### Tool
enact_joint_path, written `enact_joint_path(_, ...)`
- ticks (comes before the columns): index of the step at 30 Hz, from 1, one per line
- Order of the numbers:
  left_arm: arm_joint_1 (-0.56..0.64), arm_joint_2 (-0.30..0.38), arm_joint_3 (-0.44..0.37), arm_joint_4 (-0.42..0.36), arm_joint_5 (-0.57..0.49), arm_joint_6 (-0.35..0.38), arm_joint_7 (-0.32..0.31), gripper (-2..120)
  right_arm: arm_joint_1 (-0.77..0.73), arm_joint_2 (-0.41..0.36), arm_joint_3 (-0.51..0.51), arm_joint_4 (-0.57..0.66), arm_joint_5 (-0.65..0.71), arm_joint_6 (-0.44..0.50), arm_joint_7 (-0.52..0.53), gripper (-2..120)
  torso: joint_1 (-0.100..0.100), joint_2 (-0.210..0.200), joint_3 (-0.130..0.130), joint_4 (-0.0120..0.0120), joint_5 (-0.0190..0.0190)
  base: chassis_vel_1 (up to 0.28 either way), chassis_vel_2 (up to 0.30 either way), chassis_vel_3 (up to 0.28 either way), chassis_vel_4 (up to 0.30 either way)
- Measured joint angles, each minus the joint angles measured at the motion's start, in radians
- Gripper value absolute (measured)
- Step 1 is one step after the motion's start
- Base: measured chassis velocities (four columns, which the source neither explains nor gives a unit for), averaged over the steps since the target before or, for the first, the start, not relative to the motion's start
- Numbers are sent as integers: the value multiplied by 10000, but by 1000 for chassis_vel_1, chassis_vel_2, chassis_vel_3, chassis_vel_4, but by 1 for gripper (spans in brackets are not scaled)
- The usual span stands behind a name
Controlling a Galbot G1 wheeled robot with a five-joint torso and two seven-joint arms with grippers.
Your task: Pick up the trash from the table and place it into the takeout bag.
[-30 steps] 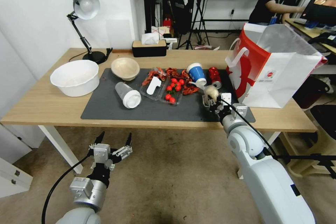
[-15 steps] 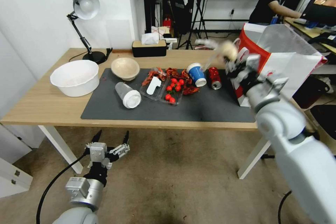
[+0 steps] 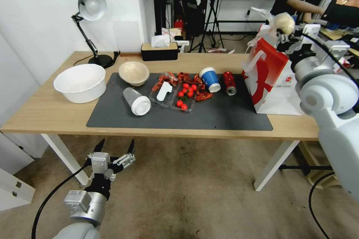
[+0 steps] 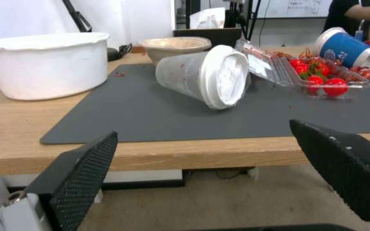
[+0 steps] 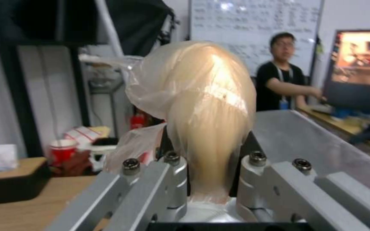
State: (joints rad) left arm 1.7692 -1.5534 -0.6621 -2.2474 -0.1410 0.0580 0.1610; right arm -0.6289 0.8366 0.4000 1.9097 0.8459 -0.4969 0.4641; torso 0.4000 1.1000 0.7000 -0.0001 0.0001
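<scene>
My right gripper [image 3: 287,34] is shut on the clear-bagged pale bun [image 3: 283,23], holding it high over the open top of the red and white takeout bag [image 3: 275,76] at the table's right end. The right wrist view has the bun [image 5: 206,102] squeezed between the jaws, the bag's silver lining [image 5: 309,141] behind it. On the dark mat [image 3: 168,117] lie a blue paper cup [image 3: 210,79], a red can [image 3: 229,82], a tipped white-lidded cup [image 3: 136,101] and a beige bowl [image 3: 134,72]. My left gripper [image 3: 114,151] hangs open below the table's front edge [image 3: 149,131].
A big white bowl [image 3: 79,82] sits left of the mat, with a desk lamp [image 3: 89,7] and a black tissue box [image 3: 159,50] along the back. Clear trays of cherry tomatoes [image 3: 185,99] and red shells occupy the mat's middle.
My right gripper has carried the bun up off the mat and rightward, ending above the bag's opening. The left gripper has stayed at about the same height.
</scene>
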Motion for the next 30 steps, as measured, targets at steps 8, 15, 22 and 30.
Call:
enact_joint_path(8,-44,0,10,35,-36,-11,1,100,536,-388,-79,-450,1114,-835,1058,8,-1,0,0,1,-1,0,0,0,0)
enact_joint_path(15,-16,6,-3,-18,-12,-32,2,100,541,-506,-83,-646,1107,-921,1218,32,-2,0,0,1,-1,0,0,0,0)
enact_joint_path(22,1,-44,58,-122,34,-32,-9,100,505,-561,-43,-638,970,-928,1225,57,-2,-1,-1,0,-1,0,0,0,0)
enact_joint_path(30,45,-26,68,-137,45,-32,-47,100,450,-601,1,-626,939,-909,1219,84,-2,0,-1,1,-1,0,0,0,0)
